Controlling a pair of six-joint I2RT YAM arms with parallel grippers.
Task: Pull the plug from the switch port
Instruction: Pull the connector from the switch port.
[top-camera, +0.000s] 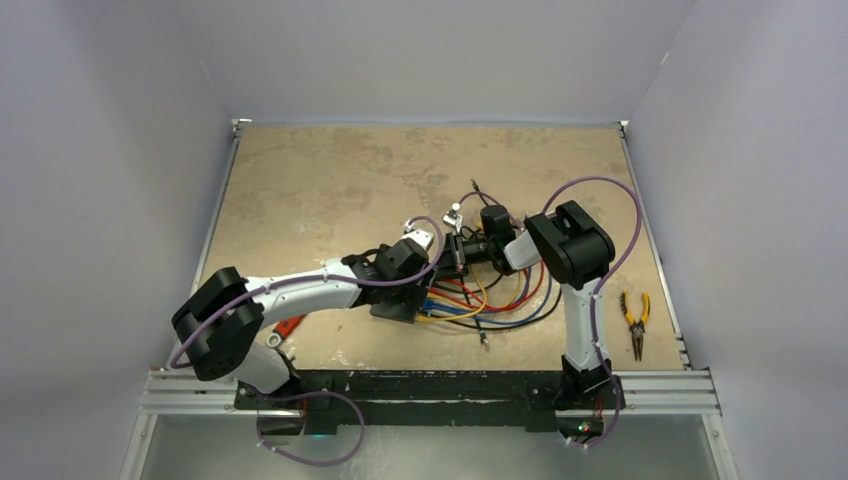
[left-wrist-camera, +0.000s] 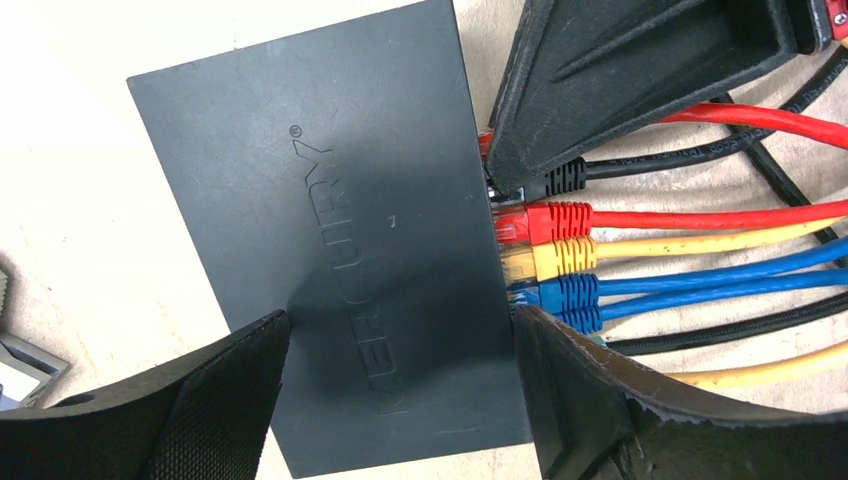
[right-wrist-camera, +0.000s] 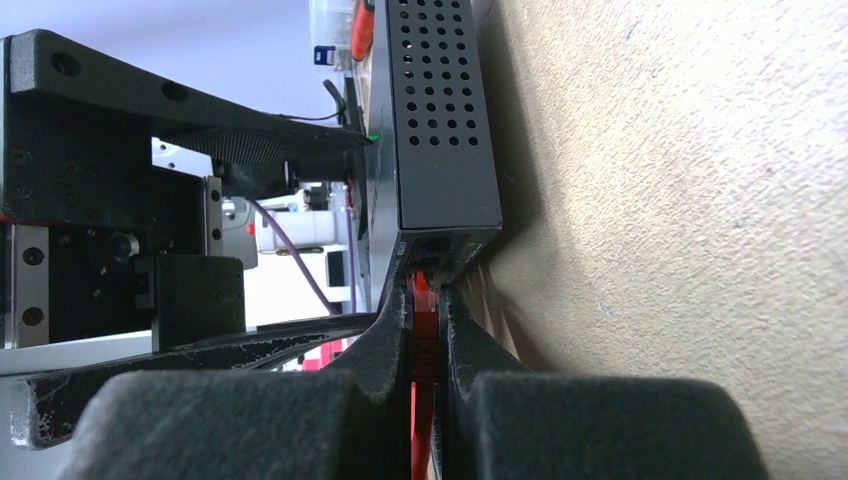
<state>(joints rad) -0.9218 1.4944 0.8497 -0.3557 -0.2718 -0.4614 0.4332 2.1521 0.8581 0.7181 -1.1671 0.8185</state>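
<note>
The switch (left-wrist-camera: 340, 230), one flat black box with MERCURY embossed on its lid, is lying flat on the table (top-camera: 320, 180). It is sitting directly beneath the left gripper (left-wrist-camera: 400, 320) and right at the fingertips of the right gripper (right-wrist-camera: 428, 318). The plug (right-wrist-camera: 422, 290), a red one, is sitting at the end of the switch's port edge. The right gripper's two fingers are pressing together on it, one on each side, with its red lead running back between them. Whether it is latched inside is not showing.

The left gripper's two fingers (left-wrist-camera: 190, 415) are standing wide apart across the switch. One is reaching over the plain long edge and the other is lying against the port edge. I cannot tell whether they are squeezing the box or only bracketing it.

Between the two grippers, five neighbouring plugs (left-wrist-camera: 560, 258) are sitting in a row along the port edge: one black, one red, one yellow and two blue. The cables (left-wrist-camera: 720, 215) are trailing away beside the right gripper's fingers: two red, two yellow, two blue and several black.

Well off to the outer side of the right arm, one pair of yellow-handled pliers (top-camera: 634, 322) is lying alone.
</note>
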